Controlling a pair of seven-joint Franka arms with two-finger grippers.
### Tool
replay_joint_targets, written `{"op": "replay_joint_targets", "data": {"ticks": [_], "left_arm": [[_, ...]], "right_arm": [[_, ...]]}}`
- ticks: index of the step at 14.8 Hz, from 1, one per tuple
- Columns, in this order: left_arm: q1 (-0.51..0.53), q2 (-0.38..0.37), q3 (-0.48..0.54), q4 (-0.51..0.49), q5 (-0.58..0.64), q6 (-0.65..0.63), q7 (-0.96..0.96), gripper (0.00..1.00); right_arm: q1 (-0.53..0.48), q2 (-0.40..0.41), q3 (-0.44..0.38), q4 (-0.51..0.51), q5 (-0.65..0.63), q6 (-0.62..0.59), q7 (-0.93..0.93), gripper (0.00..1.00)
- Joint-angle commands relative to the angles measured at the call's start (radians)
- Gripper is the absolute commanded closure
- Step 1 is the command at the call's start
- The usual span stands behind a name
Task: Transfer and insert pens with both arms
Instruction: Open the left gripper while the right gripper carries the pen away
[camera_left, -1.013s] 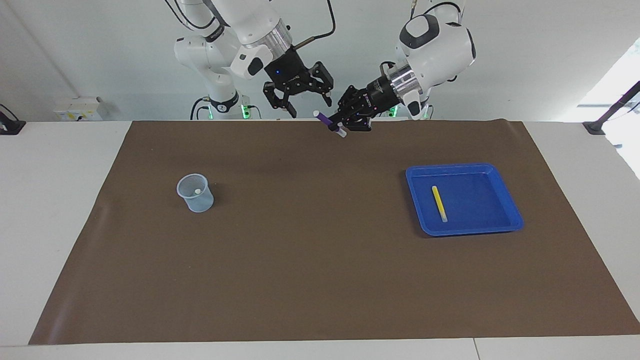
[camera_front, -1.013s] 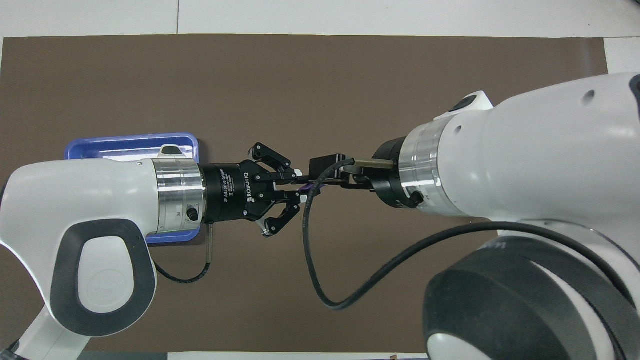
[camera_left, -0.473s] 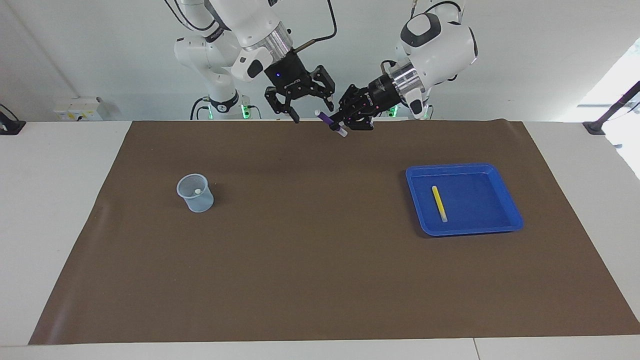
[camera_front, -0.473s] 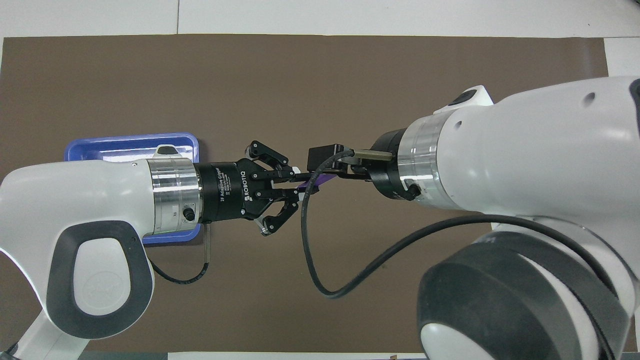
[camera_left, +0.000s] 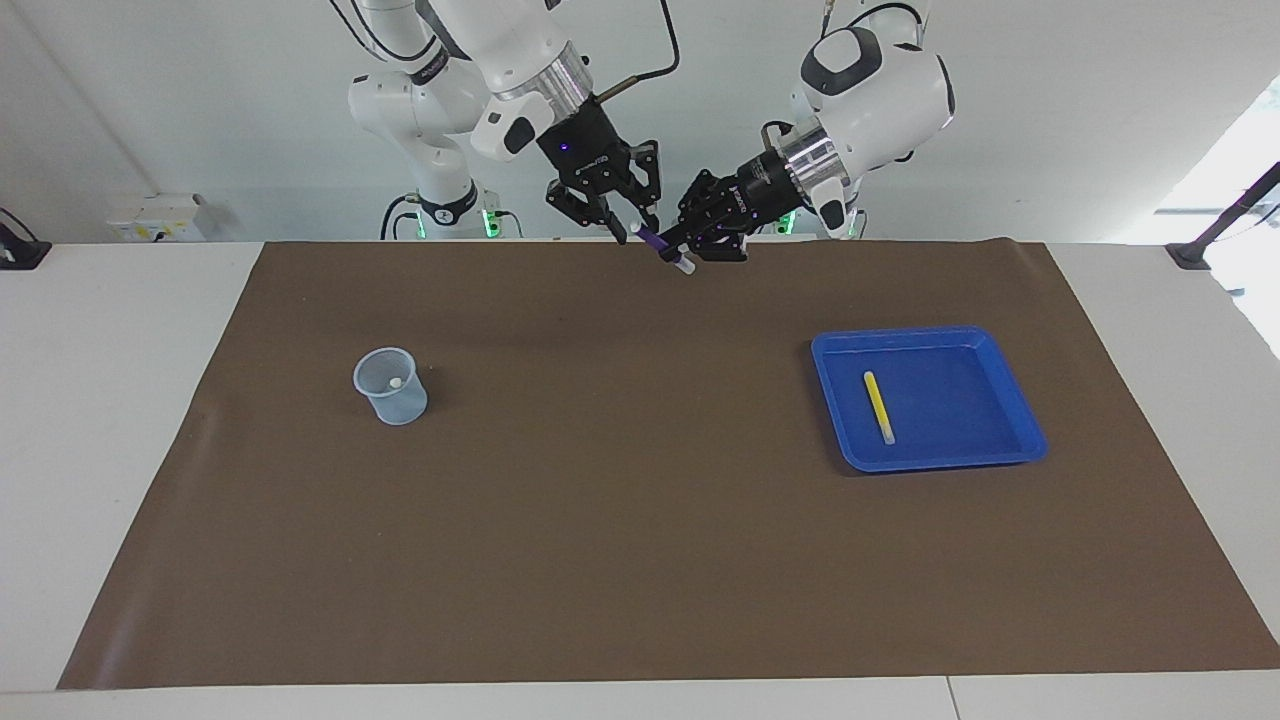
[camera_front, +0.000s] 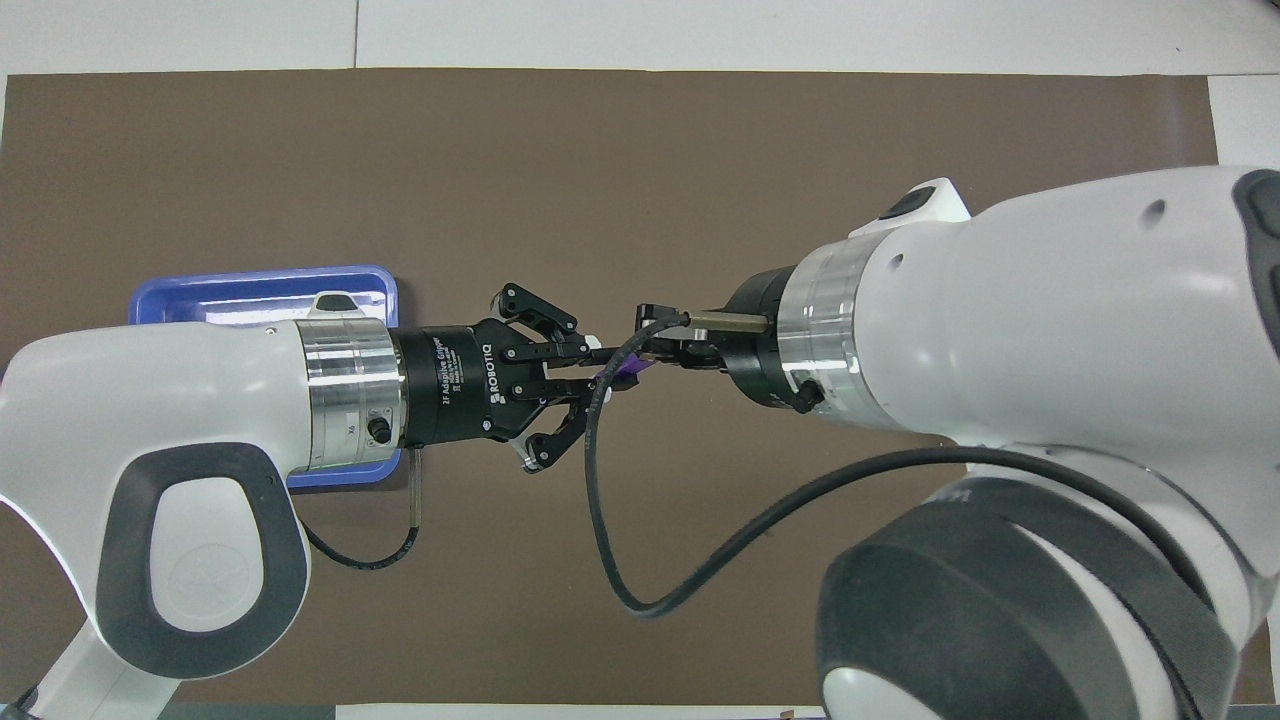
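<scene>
We see a brown mat (camera_left: 640, 560) covering the table. On it sit a blue square plastic tray (camera_left: 1010, 440) toward the left arm's end, holding a yellow pen (camera_left: 878, 405), and a clear plastic cup (camera_left: 390, 386) toward the right arm's end. Above the mat's middle, the left gripper (camera_left: 682, 247) clamps a purple pen (camera_left: 655, 241). The right gripper (camera_left: 628, 222) meets the pen's upper end; we cannot tell its jaws' state.
</scene>
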Motion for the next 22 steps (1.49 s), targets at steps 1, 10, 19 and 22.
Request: {"op": "replay_joint_targets", "data": {"ticks": [1, 10, 19, 22], "left_arm": [[-0.006, -0.033, 0.006, -0.032, -0.027, 0.024, -0.004, 1.0], [-0.004, -0.036, 0.009, -0.038, -0.034, 0.023, 0.0, 0.0], [0.25, -0.042, 0.015, -0.028, 0.136, -0.237, -0.009, 0.0], [0.305, -0.037, 0.015, -0.01, 0.365, -0.318, -0.001, 0.0]], "right_arm": [[-0.01, -0.005, 0.011, -0.01, 0.009, 0.013, -0.016, 1.0], [-0.013, -0.008, -0.08, -0.022, -0.018, -0.022, -0.028, 1.0], [-0.013, -0.112, -0.245, -0.247, -0.273, -0.031, -0.192, 1.0], [-0.013, -0.175, -0.311, -0.391, -0.325, 0.045, -0.31, 1.0]]}}
